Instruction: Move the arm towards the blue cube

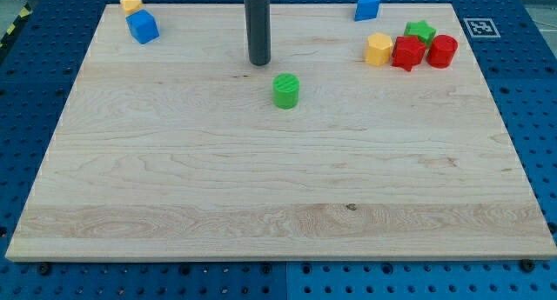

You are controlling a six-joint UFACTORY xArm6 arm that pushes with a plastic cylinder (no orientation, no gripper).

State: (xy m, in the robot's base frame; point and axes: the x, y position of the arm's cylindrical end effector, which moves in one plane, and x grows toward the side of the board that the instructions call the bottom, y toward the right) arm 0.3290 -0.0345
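Note:
The blue cube (142, 27) sits near the board's top left corner, touching a small yellow block (130, 3) just above it. My tip (258, 63) is the lower end of the dark rod, at the view's top centre. It stands well to the right of the blue cube and slightly lower in the view. A green cylinder (285, 90) lies just below and right of my tip, apart from it.
A blue wedge-like block (366, 5) sits at the top right. A cluster at the right holds a yellow block (379, 50), a red star-like block (406, 53), a green star-like block (420, 30) and a red cylinder (442, 51). The wooden board (261, 204) lies on a blue pegboard.

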